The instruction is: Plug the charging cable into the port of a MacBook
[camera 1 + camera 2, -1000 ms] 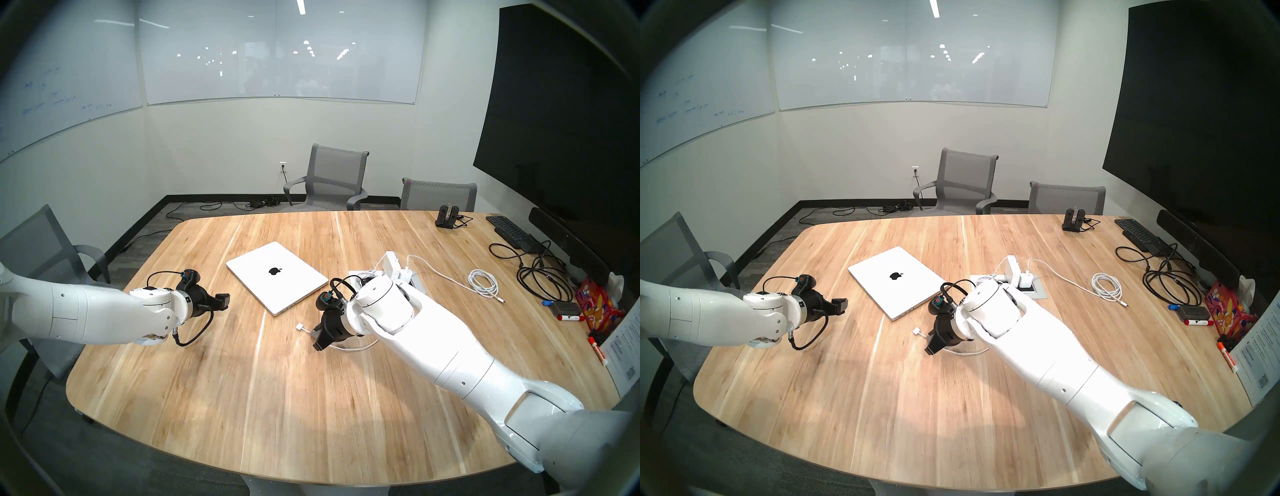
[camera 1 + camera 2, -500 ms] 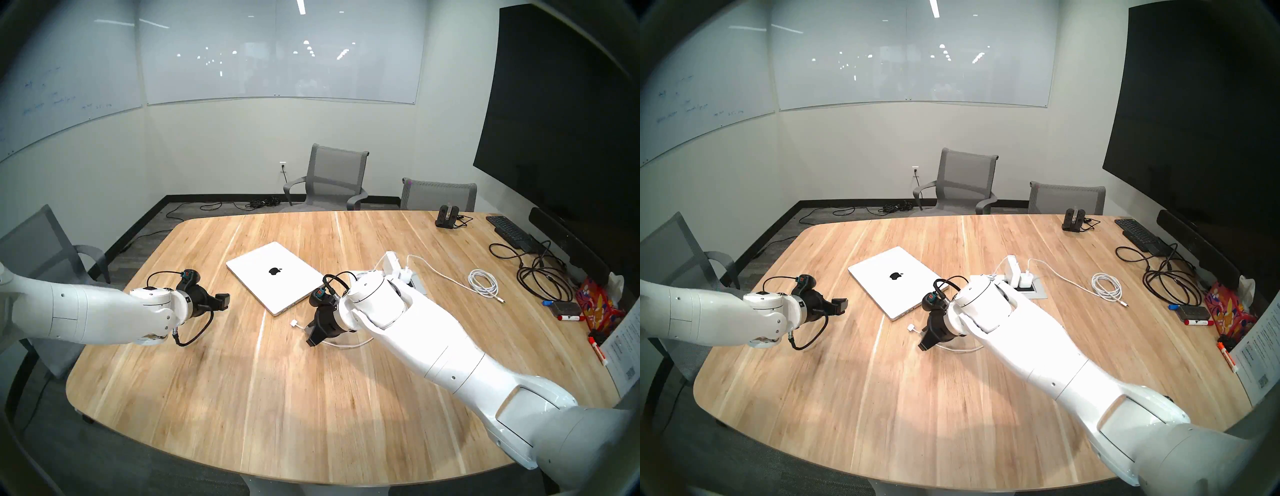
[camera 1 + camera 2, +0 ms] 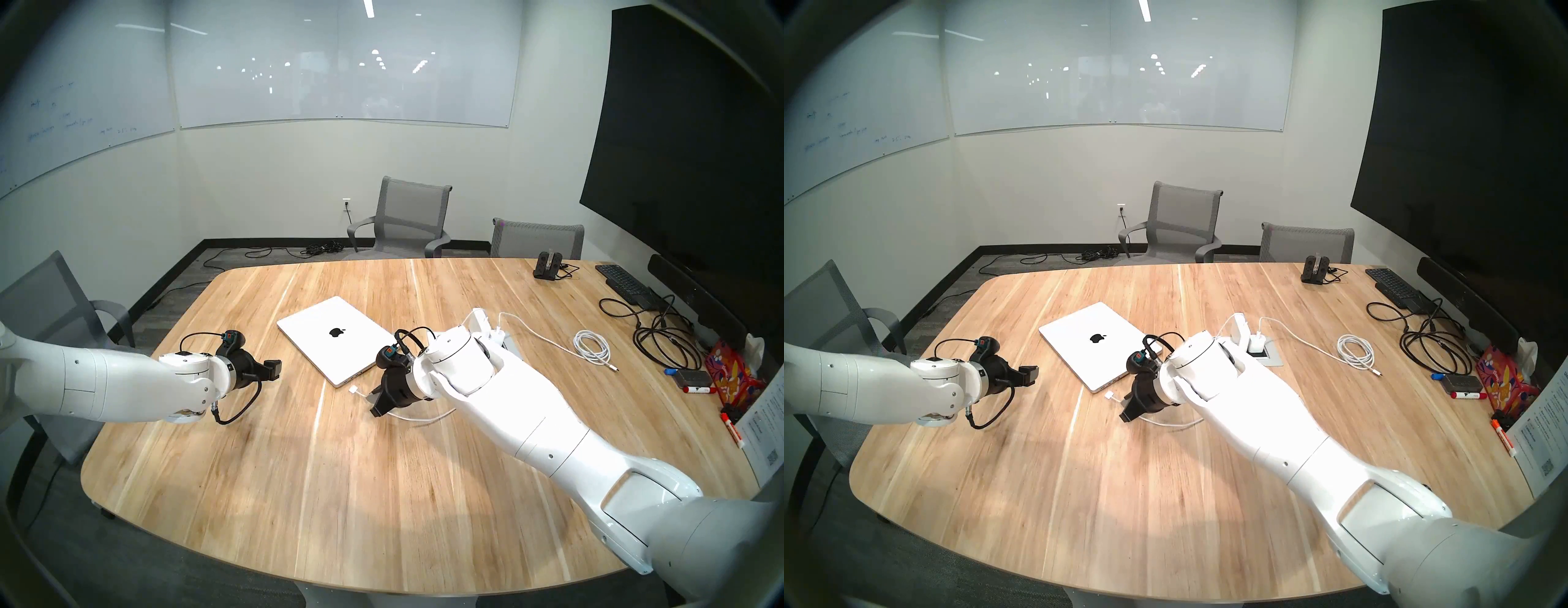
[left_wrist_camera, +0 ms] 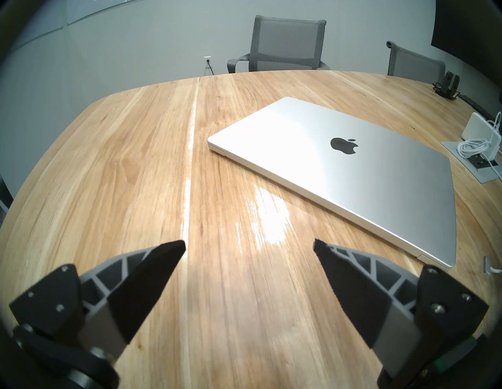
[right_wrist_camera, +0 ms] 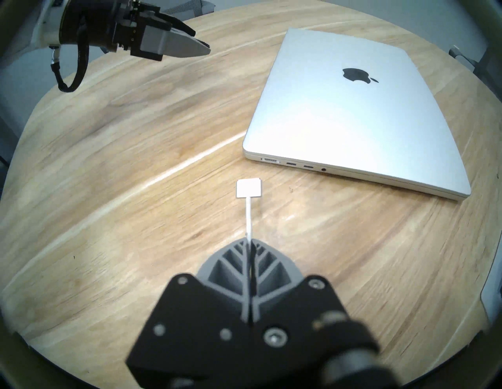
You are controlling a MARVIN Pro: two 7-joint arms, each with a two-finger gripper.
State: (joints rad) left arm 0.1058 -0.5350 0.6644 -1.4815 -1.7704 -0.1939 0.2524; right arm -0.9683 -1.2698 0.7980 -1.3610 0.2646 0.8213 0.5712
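The closed silver MacBook [image 3: 339, 339] lies mid-table, and its side with several ports [image 5: 292, 164] faces my right gripper. My right gripper [image 5: 249, 241] is shut on the thin white charging cable [image 5: 248, 217], a short way behind its flat white plug [image 5: 249, 188]. The plug [image 3: 352, 388] sticks out ahead of the fingers, low over the table and just short of the MacBook's near corner. The cord trails back [image 3: 424, 418] under my arm to the large white power brick [image 3: 479, 325]. My left gripper [image 4: 250, 244] is open and empty, left of the MacBook [image 4: 353, 173].
A grey outlet box [image 3: 1267, 356] is set in the table behind my right wrist. A coiled white cable [image 3: 592, 346], black cables [image 3: 662, 339], a keyboard [image 3: 623, 284] and markers [image 3: 695, 389] lie at the right. Grey chairs [image 3: 407, 220] stand around the table.
My right gripper has moved left and a little away from me with the cable, bringing the plug nearer the MacBook's near corner. The left arm has not moved.
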